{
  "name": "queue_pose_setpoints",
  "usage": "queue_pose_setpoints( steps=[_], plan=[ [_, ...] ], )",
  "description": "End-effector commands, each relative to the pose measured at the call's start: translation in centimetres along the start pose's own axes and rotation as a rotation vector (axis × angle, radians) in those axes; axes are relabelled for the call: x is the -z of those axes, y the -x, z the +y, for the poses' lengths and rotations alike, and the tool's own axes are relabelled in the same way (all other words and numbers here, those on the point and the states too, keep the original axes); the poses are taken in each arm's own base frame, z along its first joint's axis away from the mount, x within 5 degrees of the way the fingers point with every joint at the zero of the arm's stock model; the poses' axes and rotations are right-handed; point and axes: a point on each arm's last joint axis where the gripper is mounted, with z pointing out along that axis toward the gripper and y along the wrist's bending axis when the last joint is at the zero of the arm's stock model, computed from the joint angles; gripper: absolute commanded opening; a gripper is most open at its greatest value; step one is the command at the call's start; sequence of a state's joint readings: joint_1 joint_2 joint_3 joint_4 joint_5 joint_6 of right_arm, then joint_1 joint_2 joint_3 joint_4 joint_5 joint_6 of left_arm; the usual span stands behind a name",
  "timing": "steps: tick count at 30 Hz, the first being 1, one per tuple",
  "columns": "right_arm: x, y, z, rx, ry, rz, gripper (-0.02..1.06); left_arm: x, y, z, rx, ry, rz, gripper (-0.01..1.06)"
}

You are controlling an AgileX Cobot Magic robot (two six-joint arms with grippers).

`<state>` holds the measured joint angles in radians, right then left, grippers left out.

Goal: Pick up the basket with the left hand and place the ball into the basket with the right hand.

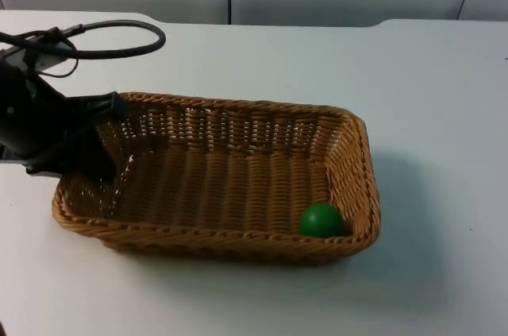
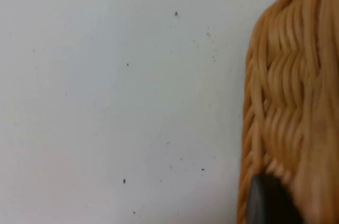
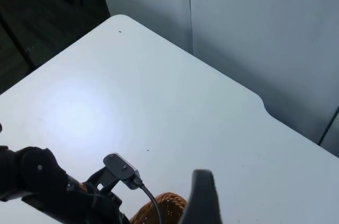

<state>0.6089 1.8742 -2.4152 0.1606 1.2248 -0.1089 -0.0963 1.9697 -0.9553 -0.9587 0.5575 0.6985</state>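
One wicker basket [image 1: 230,181], rectangular, sits centre frame in the top view; a green ball [image 1: 321,220] already lies inside at its lower right corner, against the near wall. Left gripper [image 1: 95,141] at centre left, jaws closed over the basket's left rim; one fingertip [image 2: 270,203] presses the weave. Right gripper [image 3: 204,203] hangs high over the white table [image 1: 444,113], waiting; jaw opening cannot be told. Handling advice: keep the basket level and the rim grip firm so the ball stays put.

green ball [image 1: 321,220] inside wicker basket [image 1: 238,229].
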Motion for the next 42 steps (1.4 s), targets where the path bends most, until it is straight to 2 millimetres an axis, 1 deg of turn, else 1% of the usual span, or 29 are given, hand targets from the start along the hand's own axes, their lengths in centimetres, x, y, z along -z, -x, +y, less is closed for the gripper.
queue_pose_setpoints(
  steps=[1,3,4,5,7,10,11,15,16,18,20,21,22,25,26,27,30,31,32,33,35,36,37,38,40,41,42],
  plan=[
    [0.9,0.3,0.2,0.001,0.000,-0.026,0.64,0.1,0.3,-0.2,-0.002,0.002,-0.016,0.34],
    [0.9,0.3,0.2,0.001,0.000,-0.026,0.64,0.1,0.4,-0.1,-0.003,0.014,-0.029,0.55],
    [0.9,0.3,0.2,0.001,0.000,-0.026,0.64,0.1,0.5,-0.1,-0.007,0.021,-0.033,0.63],
    [0.9,0.3,0.2,0.001,-0.002,-0.025,0.64,0.2,0.5,0.0,-0.005,0.024,-0.038,0.67],
    [0.9,0.3,0.2,0.002,-0.004,-0.025,0.64,0.2,0.6,0.2,-0.003,0.026,-0.040,0.68],
    [0.9,0.3,0.2,0.004,-0.008,-0.025,0.64,1.0,1.2,0.9,0.011,0.019,-0.028,0.68],
    [0.9,0.3,0.2,0.004,-0.008,-0.025,0.64,1.0,1.2,0.9,0.011,0.019,-0.028,0.68],
    [0.9,0.3,0.1,0.007,-0.017,-0.024,0.64,2.7,2.6,1.1,0.051,-0.052,0.030,0.68],
    [0.9,0.3,0.1,0.007,-0.017,-0.024,0.64,2.7,2.6,1.1,0.051,-0.052,0.030,0.68],
    [0.9,0.3,0.0,0.011,-0.029,-0.023,0.64,3.6,3.3,0.7,0.053,-0.087,0.059,0.64],
    [0.9,0.3,0.0,0.011,-0.029,-0.023,0.64,4.9,3.7,0.5,0.007,-0.033,0.077,0.45],
    [0.9,0.3,0.0,0.011,-0.029,-0.023,0.64,4.9,3.7,0.5,0.007,-0.033,0.077,0.45],
    [0.9,0.3,0.0,0.011,-0.029,-0.023,0.64,5.6,3.8,0.4,-0.019,-0.002,0.073,0.37],
    [0.9,0.3,0.0,0.011,-0.029,-0.023,0.64,8.3,4.0,-0.5,-0.075,0.047,0.003,0.09],
    [0.9,0.3,0.0,0.011,-0.029,-0.023,0.64,8.3,4.0,-0.5,-0.075,0.047,0.003,0.09],
    [0.9,0.3,0.0,0.011,-0.029,-0.023,0.64,9.5,4.1,-1.1,-0.092,0.050,-0.038,0.01],
    [0.9,0.3,0.0,0.012,-0.031,-0.022,0.63,12.9,4.1,-2.7,-0.143,0.060,-0.153,0.00],
    [0.9,0.3,0.0,0.012,-0.031,-0.022,0.63,12.9,4.1,-2.7,-0.143,0.060,-0.153,0.00],
    [0.9,0.3,-0.1,0.014,-0.037,-0.022,0.61,14.1,3.9,-3.3,-0.160,0.058,-0.180,0.00],
    [1.0,0.3,-0.2,0.018,-0.049,-0.021,0.55,15.5,3.3,-4.1,-0.184,0.069,-0.195,0.00],
    [1.1,0.3,-0.8,0.016,-0.115,-0.018,0.25,17.6,2.1,-5.1,-0.230,0.115,-0.210,0.00],
    [1.1,0.3,-0.8,0.016,-0.115,-0.018,0.25,17.6,2.1,-5.1,-0.230,0.115,-0.210,0.00],
    [1.4,0.3,-0.9,0.021,-0.134,-0.020,0.09,18.4,1.4,-5.6,-0.243,0.144,-0.227,0.00],
    [1.6,0.3,-1.1,0.024,-0.156,-0.023,0.00,19.4,0.4,-6.1,-0.251,0.165,-0.262,0.00],
    [2.4,0.5,-1.1,0.019,-0.177,-0.037,0.00,20.8,-1.8,-7.0,-0.296,0.194,-0.327,0.00],
    [2.4,0.5,-1.1,0.019,-0.177,-0.037,0.00,20.8,-1.8,-7.0,-0.296,0.194,-0.327,0.00],
    [3.1,0.6,-1.1,0.018,-0.180,-0.049,0.00,21.7,-3.0,-7.6,-0.317,0.198,-0.366,0.00]
  ],
)
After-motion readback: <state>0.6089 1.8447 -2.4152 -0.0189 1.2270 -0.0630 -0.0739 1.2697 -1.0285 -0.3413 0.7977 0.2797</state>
